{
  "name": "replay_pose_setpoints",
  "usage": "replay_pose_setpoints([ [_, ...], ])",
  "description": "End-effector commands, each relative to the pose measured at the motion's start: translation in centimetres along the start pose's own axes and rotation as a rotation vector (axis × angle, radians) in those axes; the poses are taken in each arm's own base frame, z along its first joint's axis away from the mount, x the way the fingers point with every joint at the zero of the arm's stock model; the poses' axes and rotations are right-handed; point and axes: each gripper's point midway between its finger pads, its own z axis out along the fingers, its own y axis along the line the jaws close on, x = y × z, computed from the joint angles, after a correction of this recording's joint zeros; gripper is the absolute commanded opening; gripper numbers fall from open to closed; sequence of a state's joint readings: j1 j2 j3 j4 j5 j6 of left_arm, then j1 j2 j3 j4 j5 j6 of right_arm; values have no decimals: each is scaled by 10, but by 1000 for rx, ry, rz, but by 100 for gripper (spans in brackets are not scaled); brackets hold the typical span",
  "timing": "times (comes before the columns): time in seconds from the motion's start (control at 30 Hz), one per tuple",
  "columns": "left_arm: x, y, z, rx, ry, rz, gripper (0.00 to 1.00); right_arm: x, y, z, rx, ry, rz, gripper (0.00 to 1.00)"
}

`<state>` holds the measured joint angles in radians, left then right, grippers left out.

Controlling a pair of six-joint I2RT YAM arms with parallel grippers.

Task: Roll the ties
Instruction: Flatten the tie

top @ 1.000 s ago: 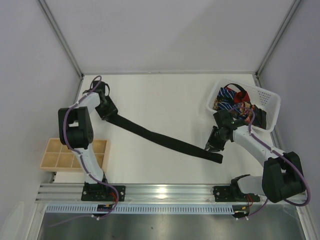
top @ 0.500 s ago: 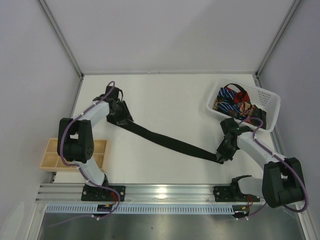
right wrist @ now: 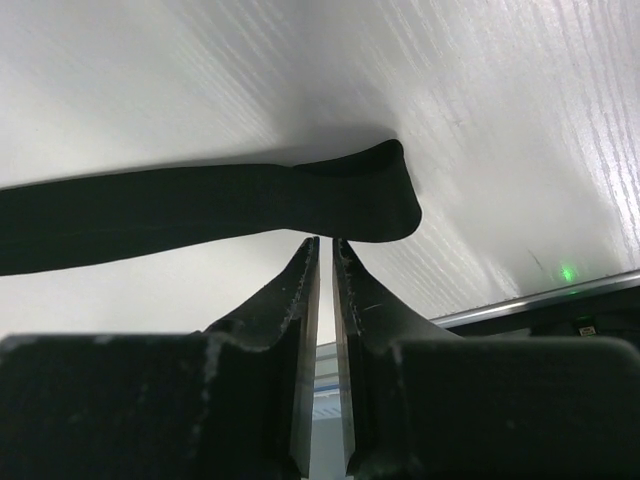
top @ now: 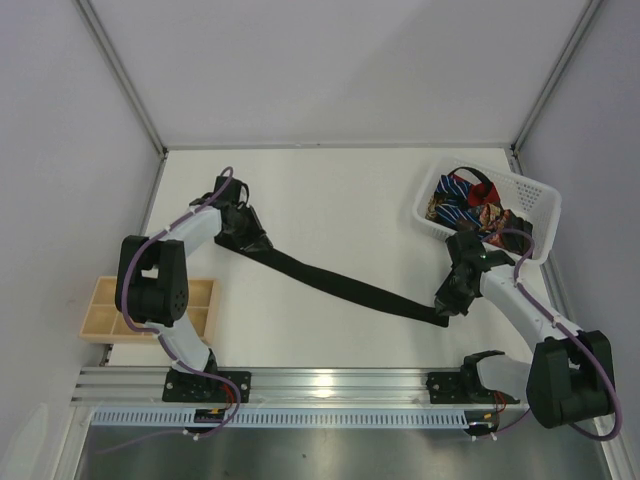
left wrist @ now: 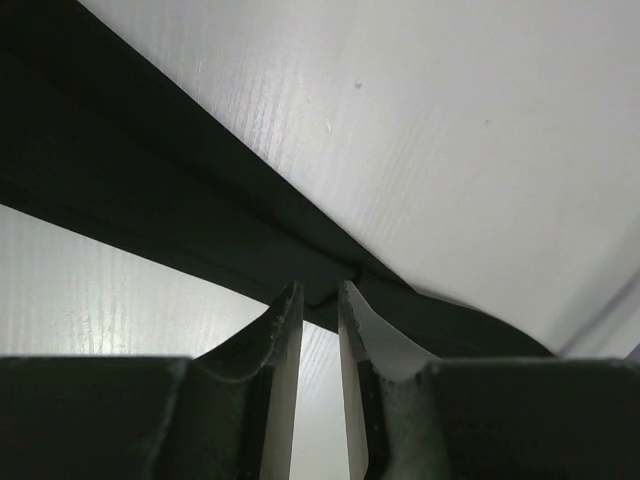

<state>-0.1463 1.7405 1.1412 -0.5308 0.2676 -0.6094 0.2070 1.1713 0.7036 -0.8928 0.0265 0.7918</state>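
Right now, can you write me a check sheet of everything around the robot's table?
Surface: white table, black tie across the middle.
Job's things: black tie lies stretched out flat, not rolled; striped, red and patterned ties heaped in the white basket.
Clutter: wooden compartment tray at the left edge.
Hands: left hand and right hand each sit at one end of the black tie, fingers nearly together; cannot tell whether either is pinching it.
Cables: purple cables run along both arms, clear of the black tie.
Surroundings: pale walls, metal frame posts, metal rail.
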Motion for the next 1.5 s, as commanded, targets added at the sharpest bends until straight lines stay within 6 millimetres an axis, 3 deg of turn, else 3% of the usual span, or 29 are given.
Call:
replay_pose_setpoints([
  [0.0,3,-12,-3,63,3,-6,25,-3,-1,-2,6,-4,13,15],
  [0.23,7,-17,-8,81,18,9,22,1,-20,35,74,24,15,15],
  [0.47,5,-20,-19,86,5,50,21,-2,-12,37,45,26,22,15],
  [0.7,19,-3,12,42,86,-8,4,-3,-4,25,11,22,18,15],
  [0.8,19,6,25,-11,117,-25,2,-5,-1,24,0,13,6,15],
  [1.1,-8,51,43,-162,141,-93,1,2,36,19,-88,31,-79,16],
  [1.37,-41,80,28,-196,89,-147,1,-4,66,9,-140,24,-162,17],
  [1.47,-44,78,25,-179,77,-142,2,-5,77,7,-158,25,-184,17],
])
